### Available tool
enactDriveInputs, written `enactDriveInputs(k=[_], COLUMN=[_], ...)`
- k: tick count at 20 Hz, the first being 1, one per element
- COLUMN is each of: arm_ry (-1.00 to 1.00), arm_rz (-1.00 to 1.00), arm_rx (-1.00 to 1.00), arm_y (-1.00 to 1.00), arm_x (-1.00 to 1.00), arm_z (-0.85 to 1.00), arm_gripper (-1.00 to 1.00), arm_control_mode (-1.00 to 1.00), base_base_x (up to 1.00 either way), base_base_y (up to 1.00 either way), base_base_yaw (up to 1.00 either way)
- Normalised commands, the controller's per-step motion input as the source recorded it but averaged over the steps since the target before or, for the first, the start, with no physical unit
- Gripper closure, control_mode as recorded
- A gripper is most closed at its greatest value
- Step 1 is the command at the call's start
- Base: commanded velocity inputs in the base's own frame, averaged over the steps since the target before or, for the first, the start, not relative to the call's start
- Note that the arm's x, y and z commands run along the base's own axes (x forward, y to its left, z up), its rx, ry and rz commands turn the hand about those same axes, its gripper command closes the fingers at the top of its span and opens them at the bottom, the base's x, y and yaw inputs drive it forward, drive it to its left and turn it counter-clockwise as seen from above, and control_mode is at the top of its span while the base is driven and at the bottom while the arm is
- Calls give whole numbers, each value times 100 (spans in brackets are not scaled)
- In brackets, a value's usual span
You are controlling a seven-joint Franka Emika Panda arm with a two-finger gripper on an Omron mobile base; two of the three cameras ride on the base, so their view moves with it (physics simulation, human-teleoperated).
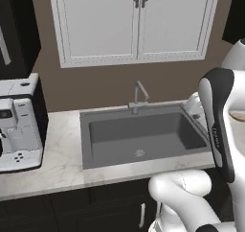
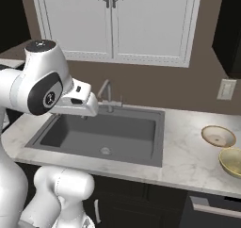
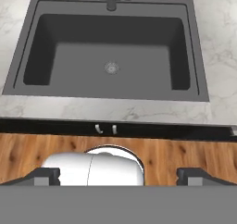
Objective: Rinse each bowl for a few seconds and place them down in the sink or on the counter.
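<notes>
End effector (image 3: 118,176) is released, nothing btwn the tips: hand view shows its two dark fingertips (image 3: 46,176) spread wide at the bottom, pointing down over the wood floor (image 3: 185,149) in front of the cabinets, w/ the sink (image 3: 194,47) ahead of it. In right base view the hand sits up high over the near-left part of the sink (image 2: 157,137), clear of the basin and of the worktop (image 2: 188,151). Sink is a dark grey rectangular basin set in white marble worktop (image 1: 62,159) w/ faint grey veins; round metal drain (image 3: 111,68) near the middle of the floor, slim grey faucet (image 1: 139,97) at the back edge, centred. No water visible at the spout. Both bowls are on the worktop to the right of the sink, well apart from the end effector: tan bowl (image 2: 219,136) w/ pale speckled inside sits further back, cream-yellow bowl (image 2: 232,161) just beside it, nearer the front edge and cut by the frame; can't tell if the two touch. Both upright. A white coffee machine (image 1: 19,130) stands on the worktop left of the sink. White double-door cabinet (image 2: 113,20) on the wall above the faucet; dark cabinets (image 1: 72,207) below the worktop.
</notes>
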Motion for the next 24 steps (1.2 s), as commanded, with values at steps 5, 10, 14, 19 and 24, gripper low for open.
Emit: enactDriveInputs(k=[5, 10, 14, 19, 24], arm_ry=[0, 0, 0, 0, 0], arm_rz=[0, 0, 0, 0, 0], arm_rx=[0, 0, 0, 0, 0], arm_y=[0, 0, 0, 0, 0], arm_x=[0, 0, 0, 0, 0], arm_z=[0, 0, 0, 0, 0], arm_gripper=[-100, -100, -100, -100, -100], arm_control_mode=[100, 100, 100, 100, 100], base_base_x=[-1, 0, 0, 6, 18], base_base_y=[-54, -50, -47, -41, -22], base_base_yaw=[0, 0, 0, 0, 0])
